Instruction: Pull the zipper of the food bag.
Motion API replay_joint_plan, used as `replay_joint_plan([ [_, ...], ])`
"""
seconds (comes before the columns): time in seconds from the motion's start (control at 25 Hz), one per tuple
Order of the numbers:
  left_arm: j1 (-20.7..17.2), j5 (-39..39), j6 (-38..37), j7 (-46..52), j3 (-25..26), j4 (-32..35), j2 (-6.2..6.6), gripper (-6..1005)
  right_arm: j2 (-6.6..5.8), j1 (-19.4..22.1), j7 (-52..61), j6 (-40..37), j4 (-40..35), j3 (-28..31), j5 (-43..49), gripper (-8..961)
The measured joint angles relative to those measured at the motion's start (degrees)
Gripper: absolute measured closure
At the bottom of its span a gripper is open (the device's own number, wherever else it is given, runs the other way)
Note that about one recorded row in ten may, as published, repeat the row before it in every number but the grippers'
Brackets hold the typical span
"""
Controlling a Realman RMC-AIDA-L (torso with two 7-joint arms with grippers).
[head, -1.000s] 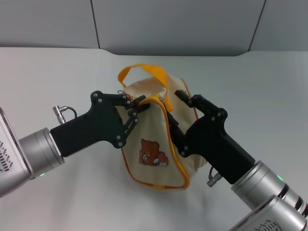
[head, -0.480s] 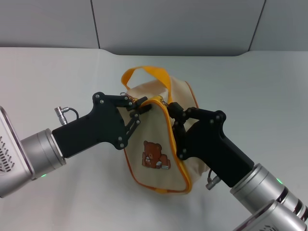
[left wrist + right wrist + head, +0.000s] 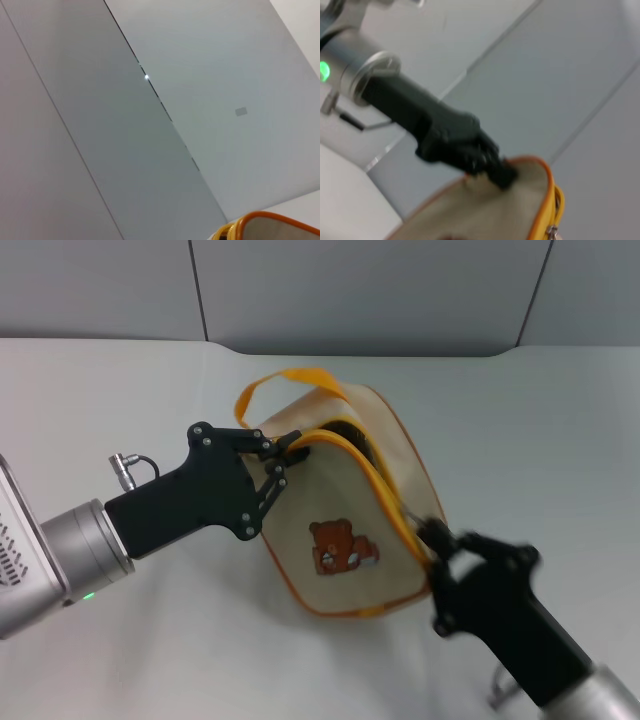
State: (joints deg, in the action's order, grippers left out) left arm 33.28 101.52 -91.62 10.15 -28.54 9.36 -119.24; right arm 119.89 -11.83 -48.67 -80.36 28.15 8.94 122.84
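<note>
Beige food bag (image 3: 345, 530) tipped over on the white table (image 3: 120, 390), bear face toward the camera, orange handle (image 3: 270, 385) up at the far end. Left gripper (image 3: 290, 452) clamped on the bag's top edge near that handle, pinning it. Right gripper (image 3: 432, 540) down at the near corner, right on the zipper (image 3: 385, 505); can't tell if closed on the pull or not. Dark gap showing along the upper run, so looks mostly unzipped already. Probably just the last bit around the corner left.
</note>
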Motion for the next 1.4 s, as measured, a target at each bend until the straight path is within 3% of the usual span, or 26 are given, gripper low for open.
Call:
replay_joint_plan([
  [0.12, 0.04, -0.17, 0.63, 0.35, 0.4, 0.18, 0.03, 943, 0.0, 6.09, 0.24, -0.13, -2.68, -0.79, 0.02, 945],
  [0.28, 0.03, -0.15, 1.27, 0.35, 0.52, 0.01, 0.03, 931, 0.0, 8.03, 1.87, -2.66, -4.33, -1.3, -0.07, 942],
  [0.52, -0.47, -0.34, 2.66, 5.93, 0.48, -0.65, 0.07, 906, -0.21, 8.21, 13.84, -12.02, -4.83, -0.74, -0.44, 938],
  [0.68, -1.33, -0.15, 4.44, 13.6, 0.27, -2.06, 0.12, 889, -0.9, 6.23, 24.03, -12.99, -6.07, -1.01, -0.21, 935],
  [0.84, -3.29, -0.16, 3.57, 19.4, 0.13, -2.05, 0.17, 873, -2.08, 1.06, 46.4, -16.1, -13.88, -2.52, 1.87, 777],
  [0.96, -4.8, -0.21, 1.87, 23.5, 0.12, -0.35, 0.48, 861, -1.86, -3.75, 68.69, -20.84, -25.79, -3.91, 5.68, 596],
  [1.0, -5.97, 0.24, 0.01, 26.88, -0.16, 2.36, 0.56, 857, -1.24, -7.2, 82.12, -24.13, -34.8, -5.47, 8.64, 526],
  [1.2, -8.17, 2.46, -5.51, 33.63, -4.8, 10.42, 0.82, 836, -1.6, -11.8, 94.28, -28.04, -42.0, -11.64, 11.8, 302],
  [1.28, -9.4, 4.13, -10.95, 37.82, -11.25, 16.16, 1.34, 743, -2.35, -14.32, 98.5, -30.32, -44.21, -18.38, 11.99, 266],
  [1.4, -9.82, 5.83, -13.89, 40.79, -14.8, 19.28, 1.62, 604, -2.56, -15.47, 100.14, -31.44, -45.55, -22.21, 12.0, 212],
])
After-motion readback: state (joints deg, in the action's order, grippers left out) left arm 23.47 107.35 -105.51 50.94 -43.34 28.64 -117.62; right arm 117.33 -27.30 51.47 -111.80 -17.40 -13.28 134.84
